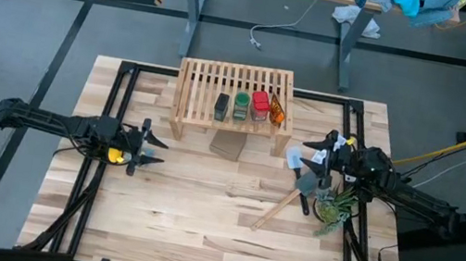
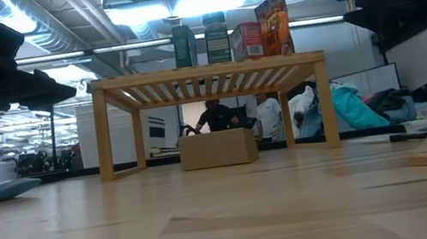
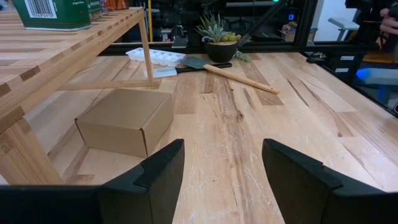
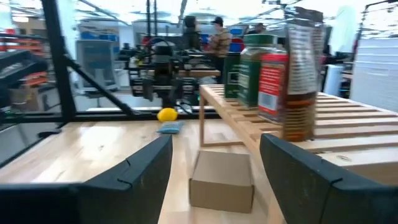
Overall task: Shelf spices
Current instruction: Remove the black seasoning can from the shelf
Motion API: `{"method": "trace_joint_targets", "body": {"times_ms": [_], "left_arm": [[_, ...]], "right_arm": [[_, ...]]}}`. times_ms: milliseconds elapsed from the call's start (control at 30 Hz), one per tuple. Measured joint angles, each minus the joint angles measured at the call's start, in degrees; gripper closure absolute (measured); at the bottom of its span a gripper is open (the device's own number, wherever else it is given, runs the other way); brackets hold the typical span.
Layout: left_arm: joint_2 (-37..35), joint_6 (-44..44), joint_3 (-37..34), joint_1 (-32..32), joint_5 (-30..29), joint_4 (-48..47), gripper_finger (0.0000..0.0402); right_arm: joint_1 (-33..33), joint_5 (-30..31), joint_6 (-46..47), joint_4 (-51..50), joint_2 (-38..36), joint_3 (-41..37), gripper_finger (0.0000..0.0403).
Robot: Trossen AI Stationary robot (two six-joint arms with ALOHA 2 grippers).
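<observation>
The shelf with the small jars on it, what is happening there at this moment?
All four spices stand in a row on the slatted top of the shelf: the dark jar, the green jar, the red jar and the orange packet. Neither arm holds anything. The left tool and the right tool are both open and hover off to the sides of the shelf. A cardboard box sits under the shelf.

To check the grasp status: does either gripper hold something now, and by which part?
Nothing is held. The left gripper and right gripper are both open and empty; the four spices stand on the shelf.
</observation>
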Motion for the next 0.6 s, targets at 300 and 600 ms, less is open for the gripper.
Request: {"method": "trace_joint_targets", "body": {"times_ms": [300, 600], "left_arm": [[0.0, 1.1, 0.0, 0.0, 2.8, -0.1, 0.0192], [0.0, 0.6, 0.0, 0.0, 2.8, -0.1, 0.0192]], "right_arm": [[0.0, 0.3, 0.0, -0.4, 0.0, 0.0, 0.0152], [0.0, 0.3, 0.0, -0.4, 0.0, 0.0, 0.0152]]}}
